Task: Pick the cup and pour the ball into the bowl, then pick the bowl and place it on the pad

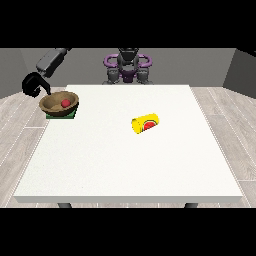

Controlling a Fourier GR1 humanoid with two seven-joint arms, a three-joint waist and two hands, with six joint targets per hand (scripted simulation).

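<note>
Bowl (59, 104) with ball (65, 102) on pad (69, 115), upper left; hand (34, 84) just beside rim, fingers curled, grasp unclear. Cup (145, 123) toppled mid-counter.

a bare test room, something like a robotics lab, not a home or shop. 1 large white table (125, 160) fills the middle, standing on a floor (227, 130) of pale wood-look planks that runs past all its edges. plain grey walls (200, 67) close the room behind the table's far edge, with no shelves, windows or furniture on them. the humanoid robot (128, 67) stands at that far edge. the room's far corners are dim, so perhaps more stands there.
</note>
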